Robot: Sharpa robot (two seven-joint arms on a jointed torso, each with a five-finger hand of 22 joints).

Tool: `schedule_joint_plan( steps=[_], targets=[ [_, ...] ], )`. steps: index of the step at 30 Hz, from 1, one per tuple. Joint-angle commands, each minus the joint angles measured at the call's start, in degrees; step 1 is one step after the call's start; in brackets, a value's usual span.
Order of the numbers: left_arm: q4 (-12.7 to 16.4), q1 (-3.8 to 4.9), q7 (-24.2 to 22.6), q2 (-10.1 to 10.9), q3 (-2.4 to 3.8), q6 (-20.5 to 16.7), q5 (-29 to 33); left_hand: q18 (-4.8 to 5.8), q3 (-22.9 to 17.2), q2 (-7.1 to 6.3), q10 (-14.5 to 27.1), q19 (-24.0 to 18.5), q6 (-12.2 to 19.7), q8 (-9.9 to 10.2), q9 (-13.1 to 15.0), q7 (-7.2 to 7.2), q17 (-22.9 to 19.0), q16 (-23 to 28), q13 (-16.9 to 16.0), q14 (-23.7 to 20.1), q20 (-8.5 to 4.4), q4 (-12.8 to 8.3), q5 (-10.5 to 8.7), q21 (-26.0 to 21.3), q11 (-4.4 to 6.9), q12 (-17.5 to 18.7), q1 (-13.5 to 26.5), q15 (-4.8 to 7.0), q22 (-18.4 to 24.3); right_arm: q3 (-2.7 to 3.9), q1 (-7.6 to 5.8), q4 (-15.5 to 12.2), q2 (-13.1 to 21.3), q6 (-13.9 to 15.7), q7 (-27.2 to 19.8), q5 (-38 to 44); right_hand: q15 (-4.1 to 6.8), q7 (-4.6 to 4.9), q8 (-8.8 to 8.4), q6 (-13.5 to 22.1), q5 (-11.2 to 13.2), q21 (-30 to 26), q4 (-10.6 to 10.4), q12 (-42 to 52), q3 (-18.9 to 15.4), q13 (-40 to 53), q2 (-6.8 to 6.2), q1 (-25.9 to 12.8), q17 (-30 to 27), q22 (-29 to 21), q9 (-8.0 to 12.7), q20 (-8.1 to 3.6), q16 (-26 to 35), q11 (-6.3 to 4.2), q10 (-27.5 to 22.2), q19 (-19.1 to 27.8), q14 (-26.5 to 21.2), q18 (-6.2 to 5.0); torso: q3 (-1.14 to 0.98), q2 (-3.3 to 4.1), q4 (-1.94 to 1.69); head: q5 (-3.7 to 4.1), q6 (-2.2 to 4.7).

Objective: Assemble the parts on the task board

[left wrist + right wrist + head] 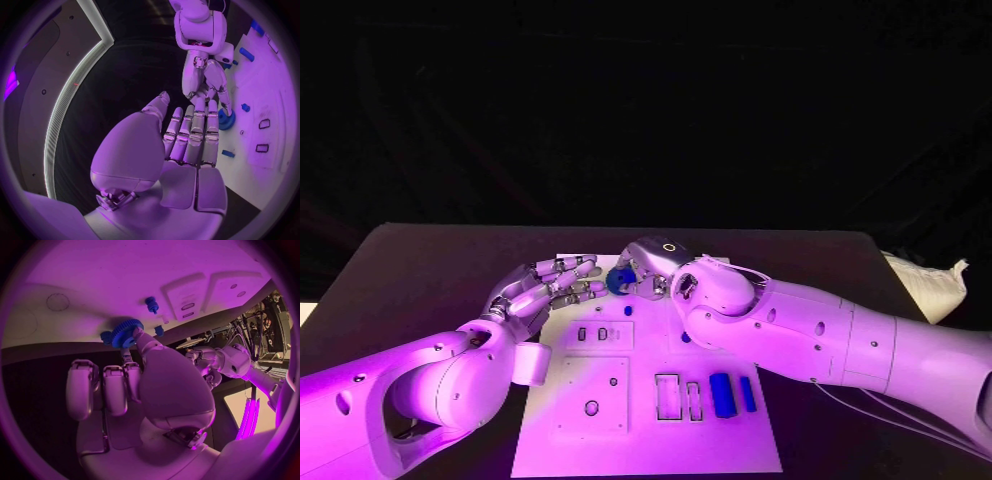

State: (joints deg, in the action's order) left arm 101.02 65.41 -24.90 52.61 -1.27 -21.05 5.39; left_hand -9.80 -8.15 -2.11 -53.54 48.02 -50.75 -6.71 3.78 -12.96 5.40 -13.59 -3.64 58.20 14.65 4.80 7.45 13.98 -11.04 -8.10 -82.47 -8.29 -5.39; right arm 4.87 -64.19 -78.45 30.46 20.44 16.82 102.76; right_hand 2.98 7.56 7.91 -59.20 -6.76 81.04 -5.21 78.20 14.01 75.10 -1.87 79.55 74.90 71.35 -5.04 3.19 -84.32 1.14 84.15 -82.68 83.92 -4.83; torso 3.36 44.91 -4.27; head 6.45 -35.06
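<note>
My right hand (156,390) filled the nearest ground, most of its fingers curled in toward the palm while one finger and the thumb reached out to a blue gear (127,333). I judged that I was holding the gear by its toothed rim, though the exact pinch was partly hidden behind my own fingers. The gear sat at the far edge of the task board (639,440), touching or just above its surface; I could not tell which. A small blue peg (151,303) stood upright on the board near it. My left hand (545,285) hovered just beside the gear, fingers straight and apart, holding nothing. Nearer me on the board lay two blue bars (731,394) beside empty rectangular slots. I took the step in hand to be seating the gear. The next move would call for lining its bore over a post and lowering it squarely, without tilting.
</note>
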Motion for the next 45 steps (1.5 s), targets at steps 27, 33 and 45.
schedule_joint_plan(
  steps=[27,33,45],
  targets=[
    [0.1,0.06,-0.2,-0.1,0.05,1.1,0.1,-0.74,-0.1,0.51,0.3,0.3,0.4,0.2,0.0,-0.93,0.1,0.2,0.0,0.5,0.12,-0.3,-0.19,0.3,-0.05,0.4,-0.1,-0.03,0.1,-0.43,0.42,2.3,-1.1,-7.1,1.8,-2.2,-1.78,0.62,-4.2,2.8,-8.7,0.5,-11.4,-5.2,-9.0,2.4,-1.93,-19.0,5.5,0.5,-0.3,1.51,-1.1,2.09,-2.5,0.2,4.2,1.19,-0.04,0.05,0.13,-0.1,-0.1],
    [0.1,0.07,-0.1,0.0,0.05,1.1,0.1,-0.74,-0.3,0.54,0.3,0.4,0.4,0.3,0.0,-0.93,0.1,0.3,0.0,0.5,0.11,-0.6,-0.21,0.3,-0.04,0.4,-0.2,-0.02,0.1,-0.44,0.41,2.6,-1.0,-6.9,2.3,-2.5,-1.8,0.62,-4.2,2.8,-9.2,0.6,-11.4,-5.0,-9.5,2.6,-1.53,-19.1,5.8,0.7,-0.4,1.52,-1.2,2.09,-2.4,0.2,4.3,1.21,-0.05,0.05,0.18,-0.09,-0.04],
    [0.0,0.07,-0.2,0.3,0.05,1.1,0.1,-0.74,-0.3,0.54,0.3,0.4,0.4,0.3,0.0,-0.93,0.1,0.3,0.0,0.5,0.11,-0.6,-0.21,0.3,-0.04,0.4,-0.2,-0.02,0.1,-0.41,0.59,0.1,2.3,13.0,-7.3,-8.2,-1.78,0.64,-4.24,3.0,-11.7,0.7,-9.0,-5.5,-10.3,2.6,-0.22,-12.4,5.6,0.7,-0.6,1.53,-1.1,2.06,-2.6,0.3,4.2,1.2,-0.14,-0.02,0.28,-0.08,0.24]
  ],
)
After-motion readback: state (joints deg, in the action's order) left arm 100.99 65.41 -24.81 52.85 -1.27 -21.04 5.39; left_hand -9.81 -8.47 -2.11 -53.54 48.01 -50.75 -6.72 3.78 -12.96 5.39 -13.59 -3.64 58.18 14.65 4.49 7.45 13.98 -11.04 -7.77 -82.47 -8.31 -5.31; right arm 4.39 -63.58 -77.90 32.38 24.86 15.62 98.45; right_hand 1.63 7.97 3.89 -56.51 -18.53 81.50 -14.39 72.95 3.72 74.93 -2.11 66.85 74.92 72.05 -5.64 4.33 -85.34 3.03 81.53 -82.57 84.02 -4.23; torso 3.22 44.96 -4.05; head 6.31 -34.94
